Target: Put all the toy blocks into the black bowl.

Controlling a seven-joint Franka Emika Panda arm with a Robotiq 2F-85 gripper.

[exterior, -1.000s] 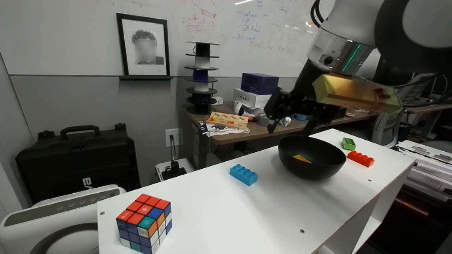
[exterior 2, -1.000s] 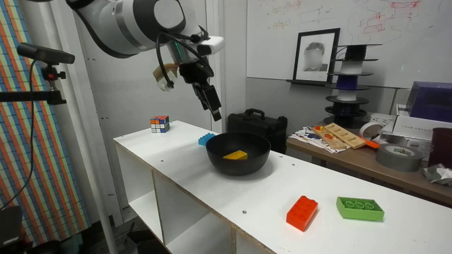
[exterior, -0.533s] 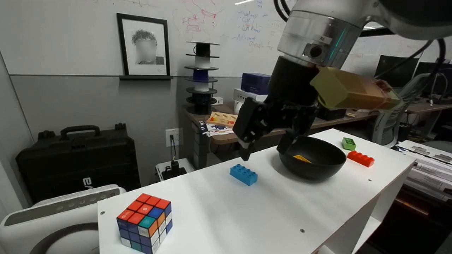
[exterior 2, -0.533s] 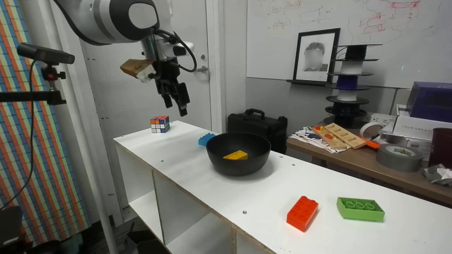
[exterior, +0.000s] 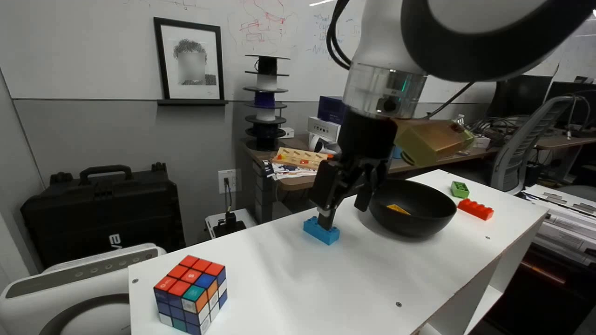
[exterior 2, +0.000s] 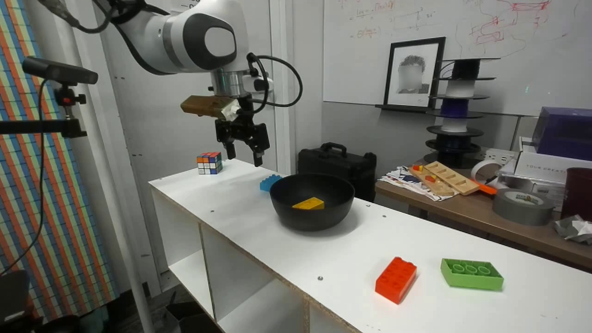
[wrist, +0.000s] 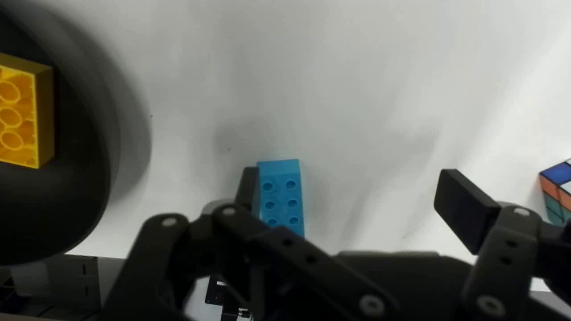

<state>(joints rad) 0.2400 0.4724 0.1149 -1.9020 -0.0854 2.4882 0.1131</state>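
Rotated and lowered, the black two-fingered end effector (wrist: 355, 197) stands spread, presumably pre-grasp, and should next centre over the blue rectangular plastic brick (wrist: 282, 196) before closing.

Bright light covers the worktop (exterior: 288, 288), with soft-edged shadows beside the bowl (exterior: 409, 225). In an exterior view, glare streaks the far whiteboard (exterior: 302, 46), and the portrait (exterior: 190, 65) is blurred across its middle.
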